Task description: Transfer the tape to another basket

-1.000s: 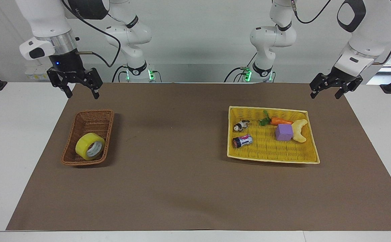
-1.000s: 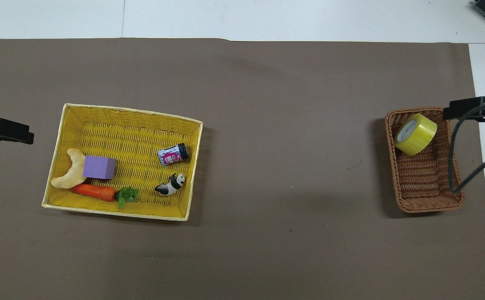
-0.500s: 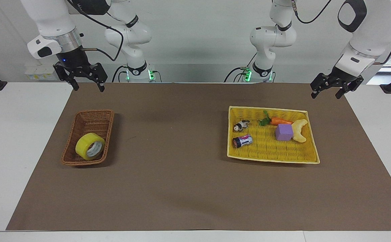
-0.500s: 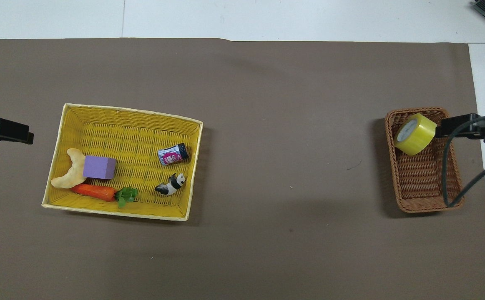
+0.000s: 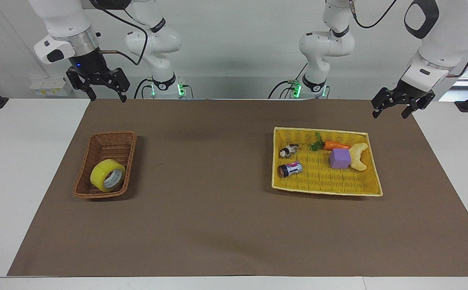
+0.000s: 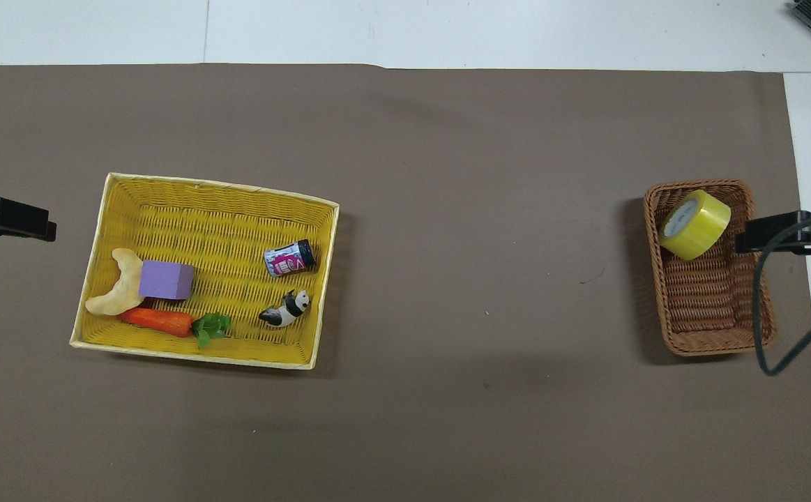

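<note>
Overhead view: black left gripper [image 6: 8, 219] and black right gripper [image 6: 792, 233] cut off at frame edges. Print on small black-and-pink battery [image 6: 289, 258] illegible.

One camera sits high across the table, facing the two robots and taking in the whole brown mat [image 5: 225, 225]. The other hangs above the robots' end, looking steeply down, perhaps somewhat closer. Both share the mat, the yellow tray [image 5: 326, 189] and the basket [image 6: 708, 338], turned half around.
</note>
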`<state>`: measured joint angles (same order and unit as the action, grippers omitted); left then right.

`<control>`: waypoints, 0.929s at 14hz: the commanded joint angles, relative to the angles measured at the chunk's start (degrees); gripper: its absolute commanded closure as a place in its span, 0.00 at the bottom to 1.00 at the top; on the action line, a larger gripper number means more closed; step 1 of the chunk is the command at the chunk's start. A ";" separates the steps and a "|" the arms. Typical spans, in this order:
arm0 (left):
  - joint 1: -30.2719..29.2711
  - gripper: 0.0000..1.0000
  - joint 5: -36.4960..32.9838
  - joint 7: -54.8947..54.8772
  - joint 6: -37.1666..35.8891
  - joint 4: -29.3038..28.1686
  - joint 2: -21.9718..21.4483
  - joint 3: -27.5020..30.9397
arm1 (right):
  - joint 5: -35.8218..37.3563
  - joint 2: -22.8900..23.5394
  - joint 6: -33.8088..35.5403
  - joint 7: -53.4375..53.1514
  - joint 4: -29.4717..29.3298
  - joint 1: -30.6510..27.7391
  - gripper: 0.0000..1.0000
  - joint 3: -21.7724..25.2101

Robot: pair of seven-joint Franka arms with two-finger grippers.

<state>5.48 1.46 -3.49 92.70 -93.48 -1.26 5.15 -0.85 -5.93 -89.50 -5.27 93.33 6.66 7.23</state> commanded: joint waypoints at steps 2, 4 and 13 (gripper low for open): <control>-0.11 0.00 0.48 0.06 -0.86 0.32 -0.24 0.04 | 2.07 -2.76 2.14 -1.76 1.15 0.19 0.00 -0.81; -0.11 0.00 0.48 0.06 -0.86 0.32 -0.24 0.13 | 2.34 -2.77 1.18 -1.41 1.33 0.02 0.00 -0.90; -0.11 0.00 0.48 0.06 -0.86 0.32 -0.24 0.04 | 2.88 -2.68 -1.03 0.44 3.00 -0.33 0.00 -0.82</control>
<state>5.48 1.46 -3.49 92.68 -93.48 -1.26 5.15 1.79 -7.73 -89.25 -5.17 94.84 6.89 6.76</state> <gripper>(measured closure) 0.000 0.000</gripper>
